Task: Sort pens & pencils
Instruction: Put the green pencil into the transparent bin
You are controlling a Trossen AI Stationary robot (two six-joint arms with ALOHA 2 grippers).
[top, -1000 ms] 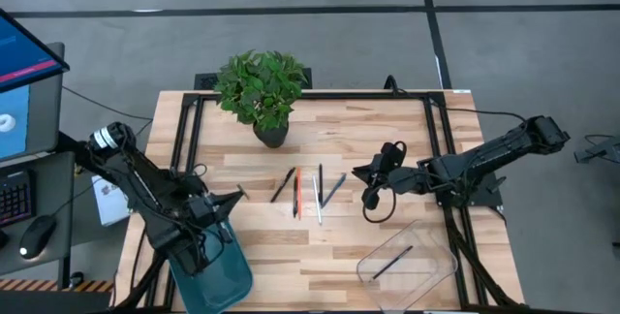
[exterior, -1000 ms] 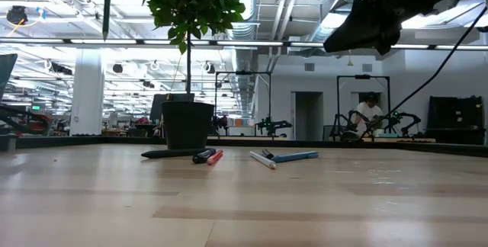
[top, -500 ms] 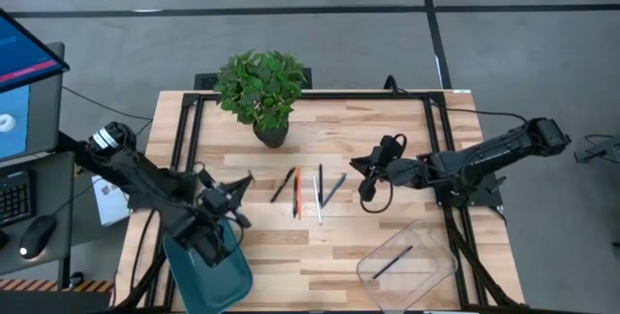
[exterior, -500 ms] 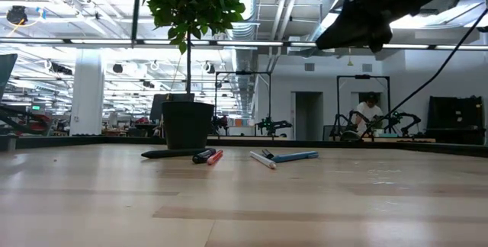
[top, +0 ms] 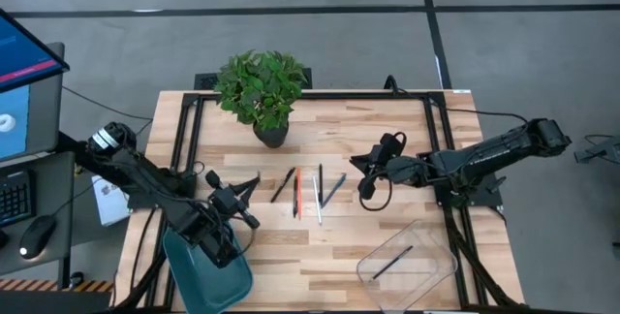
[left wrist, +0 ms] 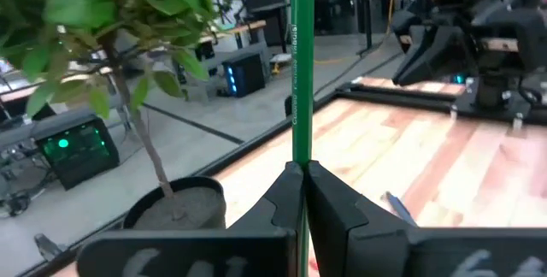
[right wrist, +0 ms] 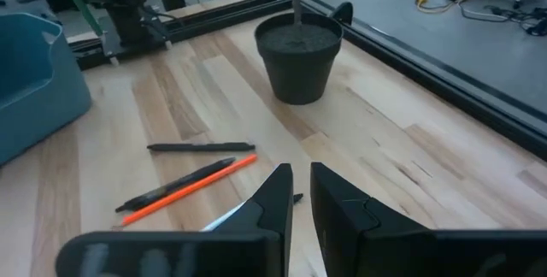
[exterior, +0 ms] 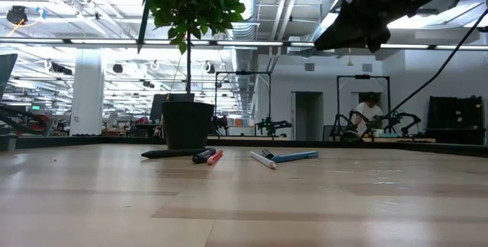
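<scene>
My left gripper (top: 244, 193) hovers over the table's left part, between the teal bin (top: 208, 273) and the row of pens, shut on a green pencil (left wrist: 299, 63). In the low view that pencil (exterior: 143, 24) hangs high above the tabletop. Several pens lie flat on the wood: a black one (top: 283, 185), an orange-red one (top: 298, 194), a white one (top: 317, 201) and a grey one (top: 333, 190). My right gripper (top: 361, 166) hangs in the air right of the row, open by a narrow gap (right wrist: 299, 193), holding nothing. My left gripper pinches the green pencil between its two fingers (left wrist: 282, 204), with the shaft (left wrist: 300, 153) running across the fingers. The pencil is lifted clear of the table. Which end lies behind the fingers is hidden.
A potted plant (top: 262, 89) stands at the far middle of the table. A clear tray (top: 407, 258) with one dark pen (top: 392, 262) in it sits at the near right corner. Black frame rails (top: 441, 140) run along the table's sides.
My left gripper has carried the green pencil from above the teal bin toward the table's right, nearer the row of pens, and the pencil now tilts a little. My right gripper has shifted slightly left and toward the far edge.
</scene>
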